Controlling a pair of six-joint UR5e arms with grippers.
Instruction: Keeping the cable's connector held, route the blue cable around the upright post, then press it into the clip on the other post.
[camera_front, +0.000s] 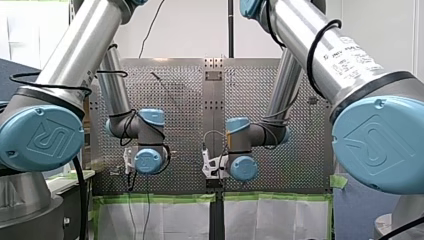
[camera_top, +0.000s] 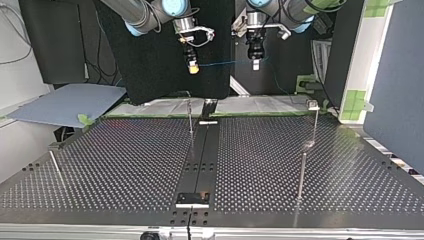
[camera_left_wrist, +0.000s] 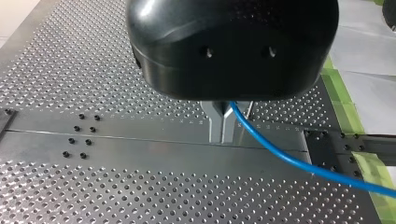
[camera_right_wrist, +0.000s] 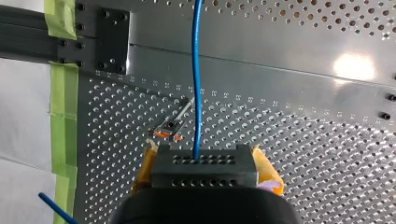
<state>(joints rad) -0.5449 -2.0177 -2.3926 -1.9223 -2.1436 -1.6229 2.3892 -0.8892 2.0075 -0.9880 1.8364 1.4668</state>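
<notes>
— Blue, that cable: how will it handle?

— Light and limp, I judge. It is thin and smooth-jacketed, so it could slip through a loose pinch. It should bend easily round a post but sag unless pulled taut. It is best gripped near where it must seat, with the connector held by its rigid block.

— Who holds what?

— In the top view, my right gripper at eleven o'clock is closed to the connector's width, with yellow pads on both flanks. The cable runs toward three o'clock to my left gripper at twelve, whose metal fingers are pinched almost together on it. Both hang well above the table. The thin post stands at six o'clock from my right gripper, the other post at four.
</notes>
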